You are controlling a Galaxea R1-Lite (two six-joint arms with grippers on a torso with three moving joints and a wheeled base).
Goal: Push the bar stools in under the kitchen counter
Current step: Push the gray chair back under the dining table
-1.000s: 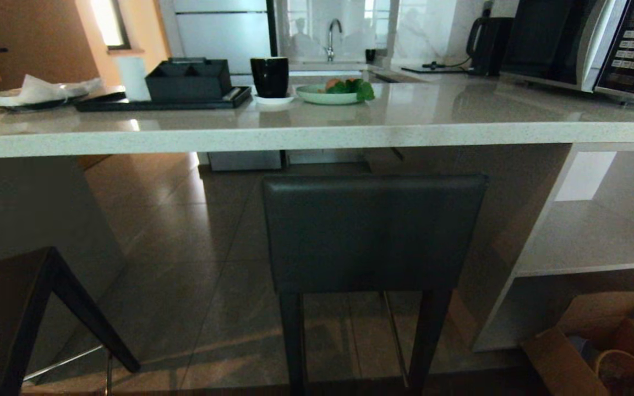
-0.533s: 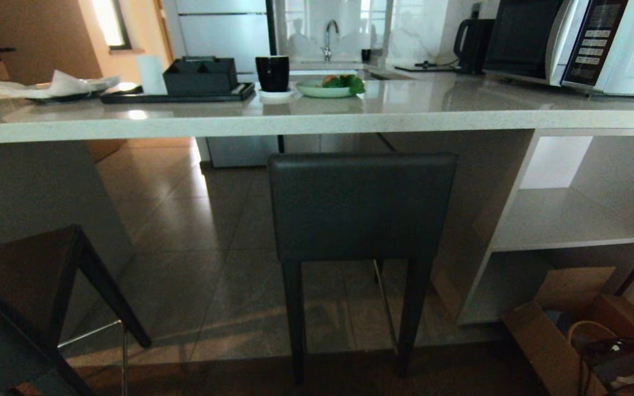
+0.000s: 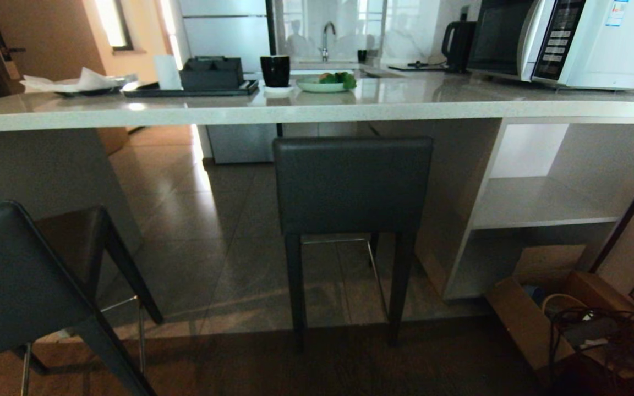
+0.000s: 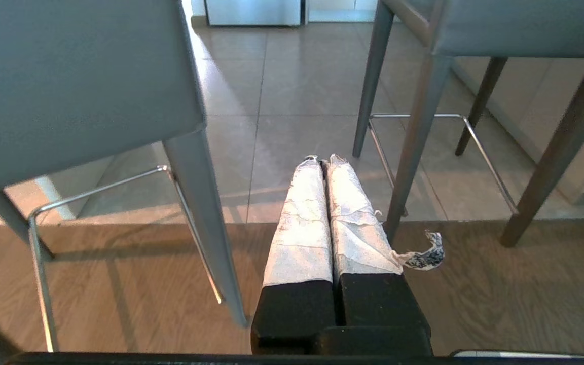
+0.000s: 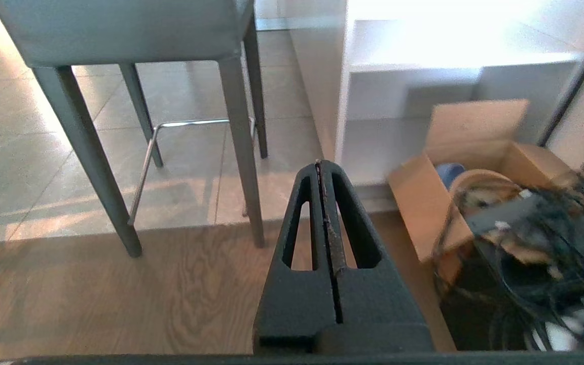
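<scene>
A long pale speckled stone table [image 3: 317,113] with a thick white edge runs across the head view. Under its front edge, near the middle, stands a tall bar stool with a dark grey leather backrest [image 3: 353,184], slim dark legs and a thin metal footrest bar; its backrest sits just below the slab, with the seat reaching in beneath it. A second matching dark leather bar stool [image 3: 17,280] stands at the near left, turned at an angle and well out from the table, in front of the table's grey panel side [image 3: 31,170].

On the table top lie a black tray with a black box [image 3: 209,77], a black cup [image 3: 275,70], a pale green plate of food [image 3: 325,83], a crumpled white paper [image 3: 77,82], a black kettle [image 3: 457,38] and a white microwave oven [image 3: 564,41]. To the right of the middle stool, white open shelves [image 3: 537,203] fill the space below the table, and on the floor in front of them sit an open brown cardboard box [image 3: 537,324] and a tangle of dark cables [image 3: 614,335].

The left end effector [image 4: 322,159], its fingers wrapped in white tape, is closed on nothing and hangs over the wooden floor between the two stools. The right end effector [image 5: 318,165], black, is likewise closed and empty, pointing level forward between the middle stool's legs and the cardboard box.
</scene>
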